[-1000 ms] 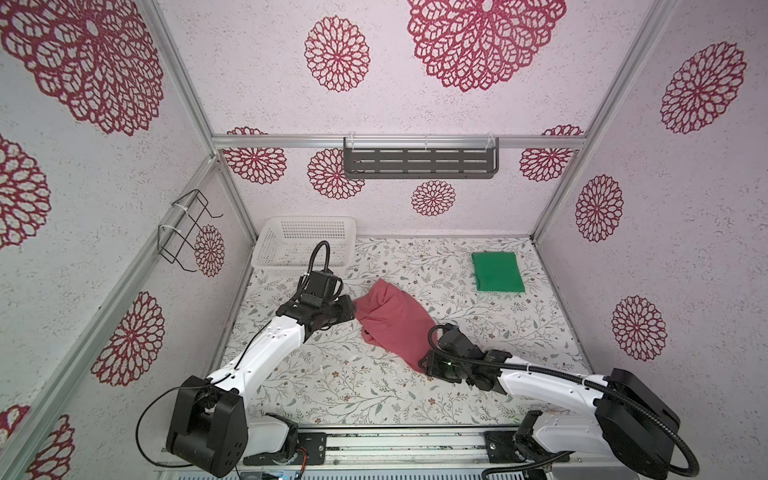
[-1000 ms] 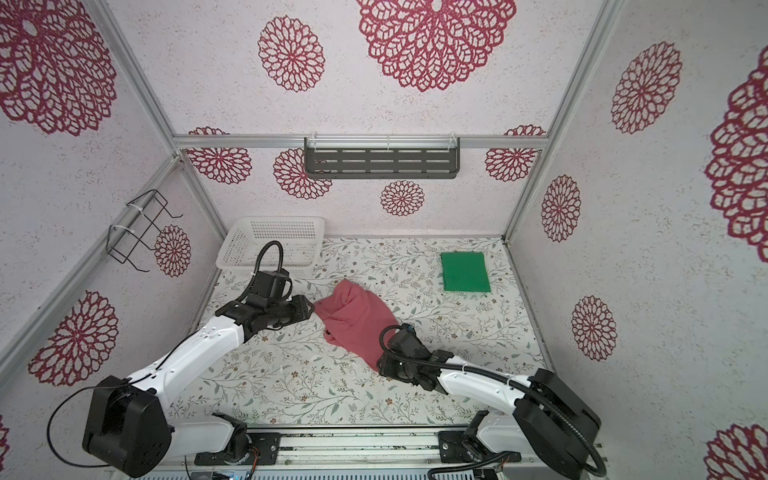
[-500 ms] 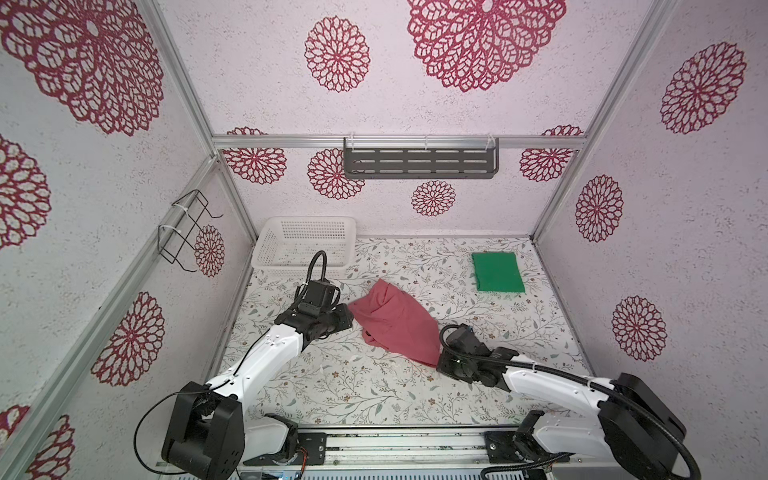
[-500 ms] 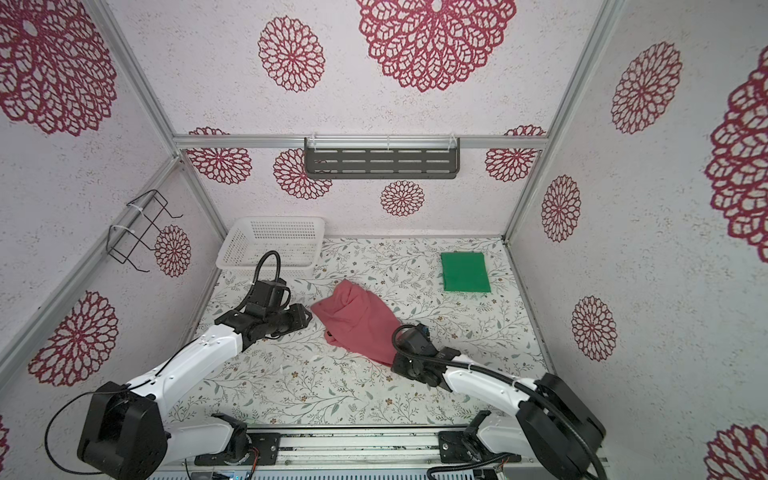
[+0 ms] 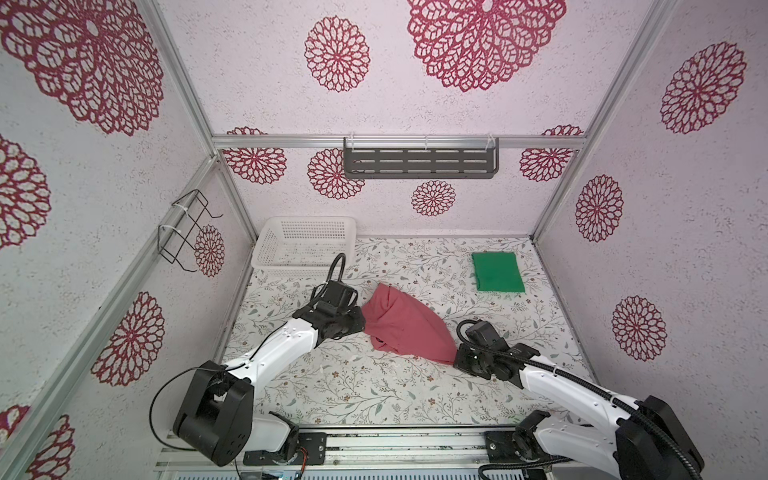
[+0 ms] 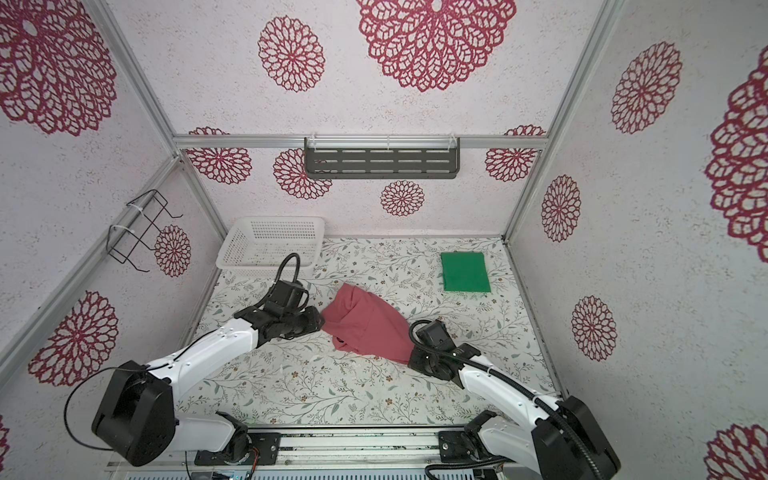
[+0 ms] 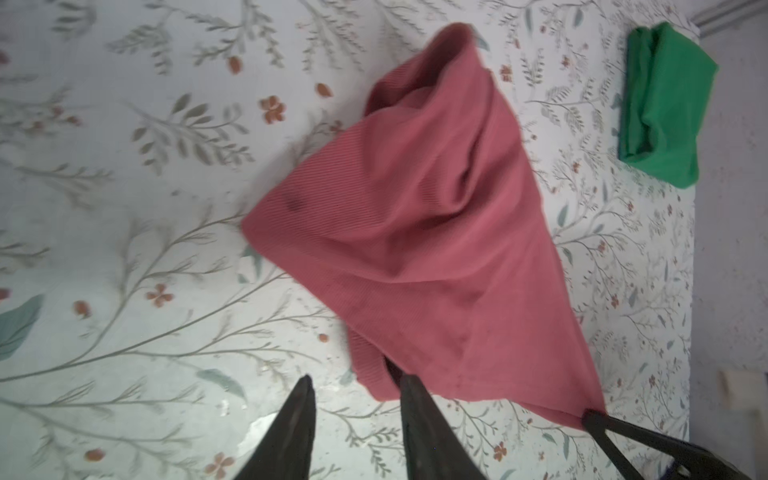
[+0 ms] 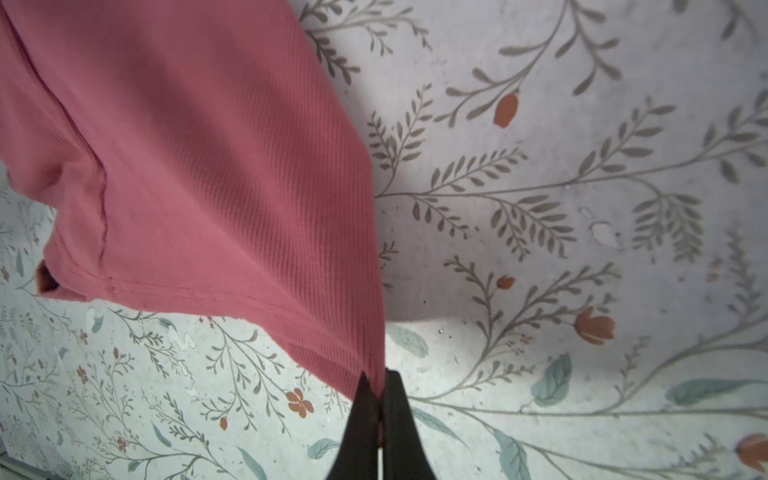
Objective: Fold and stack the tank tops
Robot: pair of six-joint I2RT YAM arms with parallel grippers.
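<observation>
The rose-red tank top (image 5: 405, 328) (image 6: 365, 328) lies bunched in the middle of the floral table, stretched out to a point on its right. My right gripper (image 5: 456, 359) (image 8: 376, 376) is shut on that pointed hem corner of the rose-red top (image 8: 208, 166). My left gripper (image 5: 360, 322) (image 7: 357, 380) stands open at the cloth's left edge. Its fingertips (image 7: 409, 380) are held above the table, not touching the rose-red top (image 7: 415, 232), and only table shows between the jaws. The green tank top (image 5: 496, 272) (image 6: 464, 272) (image 7: 660, 108) lies folded at the back right.
A white perforated basket (image 5: 305, 245) (image 6: 270, 241) stands at the back left corner, just behind my left arm. A grey shelf (image 5: 419, 162) hangs on the back wall and a wire rack (image 5: 187, 232) on the left wall. Walls close in three sides.
My right gripper has shut on the red top's corner and drawn it to the right, stretching the cloth. My left gripper has shifted a little nearer and to the right along the cloth's left edge.
</observation>
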